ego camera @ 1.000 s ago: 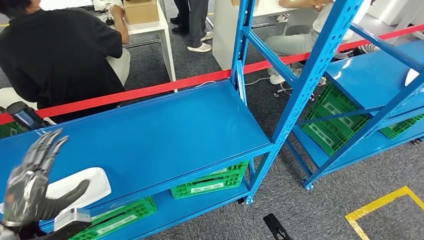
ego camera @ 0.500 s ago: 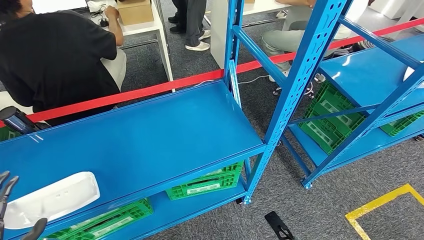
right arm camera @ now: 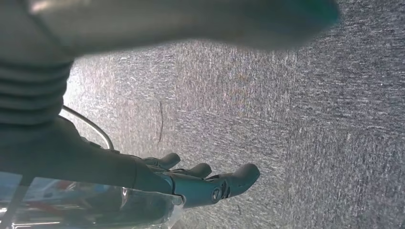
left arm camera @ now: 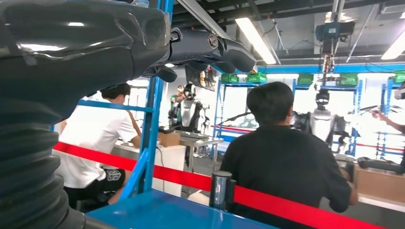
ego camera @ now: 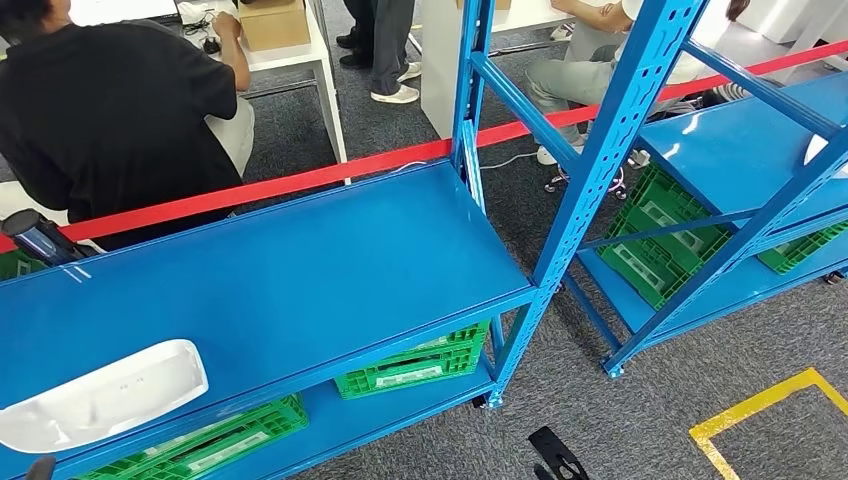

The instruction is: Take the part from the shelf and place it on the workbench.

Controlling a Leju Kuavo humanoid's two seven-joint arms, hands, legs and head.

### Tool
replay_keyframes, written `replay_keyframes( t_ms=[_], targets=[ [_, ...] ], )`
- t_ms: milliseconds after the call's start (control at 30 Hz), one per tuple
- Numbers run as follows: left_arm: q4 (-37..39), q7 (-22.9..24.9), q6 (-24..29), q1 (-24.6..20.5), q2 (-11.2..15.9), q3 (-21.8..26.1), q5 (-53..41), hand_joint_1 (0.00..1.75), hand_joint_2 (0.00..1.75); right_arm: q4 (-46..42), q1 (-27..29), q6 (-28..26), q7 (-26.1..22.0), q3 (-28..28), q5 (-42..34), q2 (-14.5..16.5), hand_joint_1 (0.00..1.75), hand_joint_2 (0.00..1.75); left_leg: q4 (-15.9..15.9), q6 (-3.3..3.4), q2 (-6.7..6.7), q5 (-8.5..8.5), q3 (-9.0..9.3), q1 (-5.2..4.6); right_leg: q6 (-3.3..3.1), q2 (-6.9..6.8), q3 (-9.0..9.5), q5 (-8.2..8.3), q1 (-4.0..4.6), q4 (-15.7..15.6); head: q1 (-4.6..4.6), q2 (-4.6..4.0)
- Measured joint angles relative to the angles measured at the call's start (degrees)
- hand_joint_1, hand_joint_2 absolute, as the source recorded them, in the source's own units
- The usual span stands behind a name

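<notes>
Blue racking on grey carpet, red barrier tape [ego camera: 300,180] behind it, seated people beyond. Far left in the head view, the white part [ego camera: 100,397] is seen lying flat on the blue shelf [ego camera: 300,270] near its front edge, untouched by either hand. Green crates [ego camera: 415,365] are stowed on the tier below. Left hand [left arm camera: 143,40] is seen in the left wrist view raised above shelf level, fingers stretched out and apart, nothing held. Further right, a second rack [ego camera: 740,150] with more green crates is noted, plus yellow floor marking [ego camera: 760,410]. Right hand [right arm camera: 191,179] is seen in the right wrist view hanging over the carpet, fingers loosely extended, nothing gripped. Progress judged: at the start; the part is not yet grasped. Left to do: reach, grip, lift off the shelf, carry to the workbench, set down. No workbench can be identified with confidence.
</notes>
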Motion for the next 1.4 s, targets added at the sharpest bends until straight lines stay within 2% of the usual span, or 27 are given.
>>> replay_keyframes(
  t_ms=[200, 433, 767, 1200, 1400],
  targets=[
    [-0.1, -0.8, -1.5, 0.4, 0.1, -0.2, 3.3, 0.00, 1.75, -0.1, -0.4, 0.0, 0.1, 0.0, 1.3, 0.0, 0.00, 0.00, 0.0, 0.06, -0.02, -0.02, -0.01, -0.04, 0.01, -0.03, -0.02, 0.01, -0.02, 0.0, 0.00, 0.00],
    [-2.1, 1.1, -5.0, 2.5, 0.6, -0.2, 3.3, 0.00, 1.75, -0.9, -0.2, 0.0, 1.3, -0.1, 1.7, -0.2, 0.00, 0.00, 0.0, 0.09, -0.01, -0.05, -0.04, -0.03, 0.01, -0.03, -0.09, 0.00, 0.00, 0.0, 0.00, 0.00],
    [-3.0, 2.0, -5.6, 4.5, 0.8, -1.8, 2.6, 0.00, 1.75, -2.0, -0.1, 0.0, 1.9, -0.8, 2.6, -0.4, 0.00, 0.00, 0.0, 0.10, -0.02, -0.05, -0.09, -0.04, 0.01, -0.03, -0.13, 0.00, -0.01, 0.0, 0.01, 0.00],
    [-2.8, 4.7, -10.0, 4.2, 0.1, -6.6, 3.6, 0.00, 1.75, -2.0, -0.3, 0.0, 2.9, -2.1, 5.1, 0.1, 0.00, 0.00, 0.0, 0.10, -0.02, -0.06, -0.08, -0.04, 0.01, -0.04, -0.17, 0.00, -0.02, 0.0, 0.01, 0.00],
    [-1.6, 4.4, -12.1, 2.4, -0.3, -8.3, 5.2, 0.00, 1.75, -1.7, -0.3, 0.0, 3.6, -3.0, 5.9, 0.8, 0.00, 0.00, 0.0, 0.11, -0.02, -0.05, -0.07, -0.03, 0.01, -0.04, -0.18, 0.00, -0.01, 0.0, -0.01, 0.00]
  ],
)
